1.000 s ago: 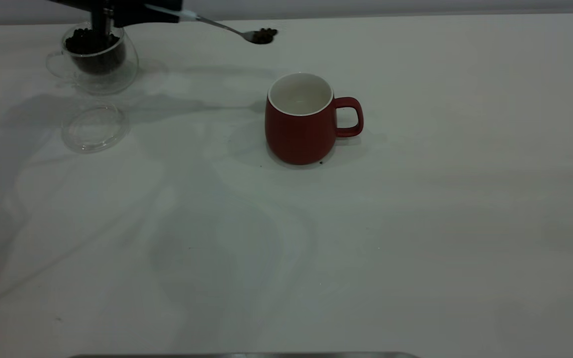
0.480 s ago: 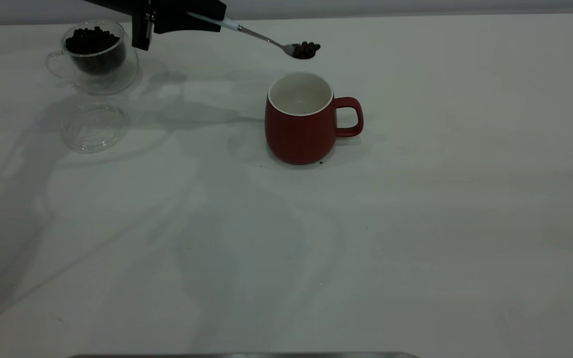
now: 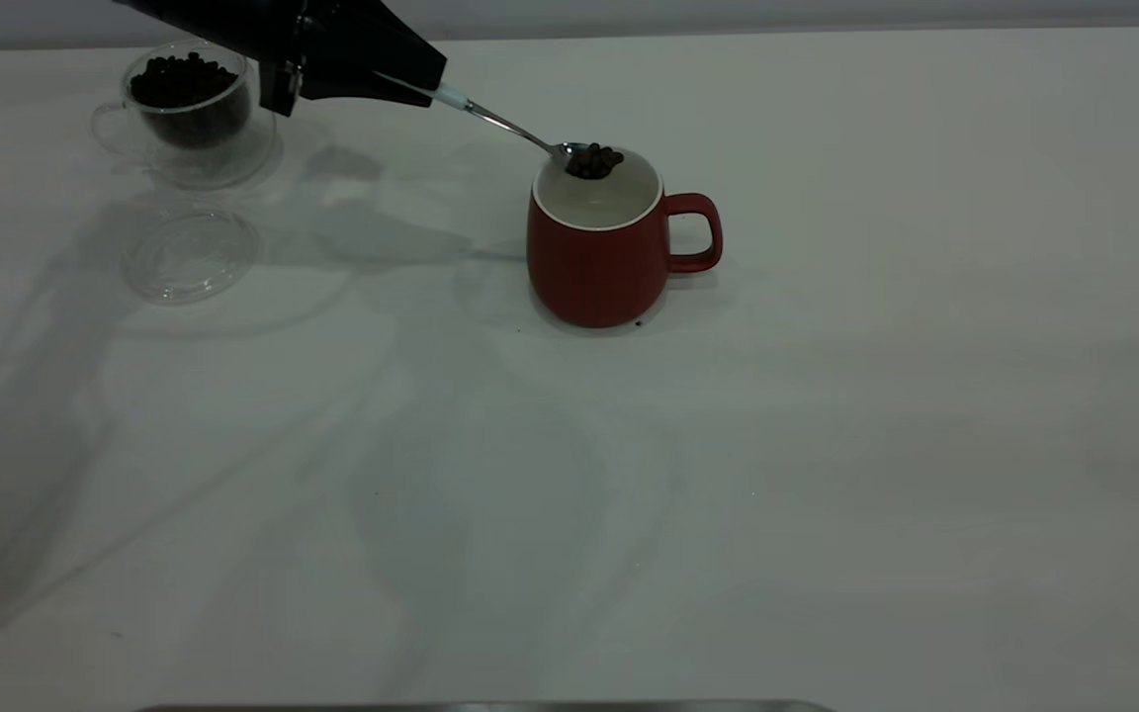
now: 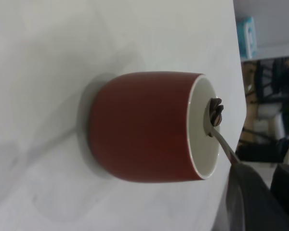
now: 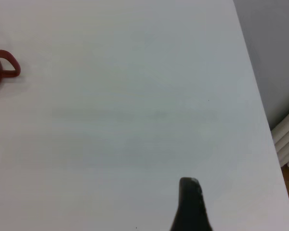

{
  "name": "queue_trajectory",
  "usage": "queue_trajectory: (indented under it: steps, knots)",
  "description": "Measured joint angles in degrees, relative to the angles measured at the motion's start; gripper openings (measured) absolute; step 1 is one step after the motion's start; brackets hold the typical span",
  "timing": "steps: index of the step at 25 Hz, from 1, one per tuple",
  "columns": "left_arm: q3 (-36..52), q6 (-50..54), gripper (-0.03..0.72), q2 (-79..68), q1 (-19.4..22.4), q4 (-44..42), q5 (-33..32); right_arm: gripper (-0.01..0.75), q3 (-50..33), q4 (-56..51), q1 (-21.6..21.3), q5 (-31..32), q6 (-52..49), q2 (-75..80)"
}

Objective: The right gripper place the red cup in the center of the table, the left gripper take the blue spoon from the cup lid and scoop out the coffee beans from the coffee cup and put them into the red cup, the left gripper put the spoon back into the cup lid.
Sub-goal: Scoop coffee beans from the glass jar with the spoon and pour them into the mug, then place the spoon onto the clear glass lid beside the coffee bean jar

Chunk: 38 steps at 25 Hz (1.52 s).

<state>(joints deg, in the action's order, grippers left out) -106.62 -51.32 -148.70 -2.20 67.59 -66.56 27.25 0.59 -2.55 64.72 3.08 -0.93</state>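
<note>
The red cup [image 3: 594,262] stands upright mid-table, handle to the right; it also shows in the left wrist view [image 4: 139,127]. My left gripper [image 3: 423,83] is shut on the blue spoon [image 3: 505,124] by its pale handle, up and to the left of the cup. The spoon's bowl holds a small heap of coffee beans [image 3: 595,160] just over the cup's far rim, inside the mouth [image 4: 216,111]. The coffee cup [image 3: 189,129] with more beans stands at the far left. The cup lid [image 3: 191,254] lies empty in front of it. The right gripper is out of the exterior view.
The table [image 3: 827,445] is bare white to the right and front. A tiny dark speck [image 3: 639,322] lies at the red cup's foot. In the right wrist view one black finger [image 5: 190,207] hangs over bare table, with the cup's handle [image 5: 7,65] far off.
My left gripper has carried the loaded spoon to the right and down, from above the table behind the red cup to over the cup's mouth. The cups and lid have not moved.
</note>
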Motion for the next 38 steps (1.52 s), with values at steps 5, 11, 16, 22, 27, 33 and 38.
queue_trajectory:
  steps: [5, 11, 16, 22, 27, 33, 38]
  knots:
    - [0.0, -10.6, 0.118, 0.0, -1.8, 0.0, 0.0, 0.590, 0.0, 0.0, 0.0, 0.0, 0.0, 0.0]
    - [0.0, -21.9, 0.118, 0.0, -2.7, 0.0, 0.0, 0.590, 0.0, 0.0, 0.0, 0.0, 0.0, 0.0]
    - [0.0, -26.1, 0.118, 0.0, -2.7, 0.0, 0.0, 0.590, 0.0, 0.0, 0.0, 0.0, 0.0, 0.0]
    - [-0.1, -21.8, 0.118, 0.0, -2.5, 2.2, 0.0, 0.590, 0.0, 0.0, 0.0, 0.0, 0.0, 0.0]
    - [-3.2, -4.6, 0.118, 0.2, 0.3, 3.4, -0.1, 0.590, 0.0, 0.0, 0.0, 0.0, 0.0, 0.0]
    - [-3.5, 5.4, 0.118, 4.1, 5.9, -0.9, -0.1, 0.590, 0.0, 0.0, 0.0, 0.0, 0.0, 0.0]
    - [-1.5, 8.5, 0.118, 8.7, 8.5, -4.1, -0.1, 0.590, 0.0, 0.0, 0.0, 0.0, 0.0, 0.0]
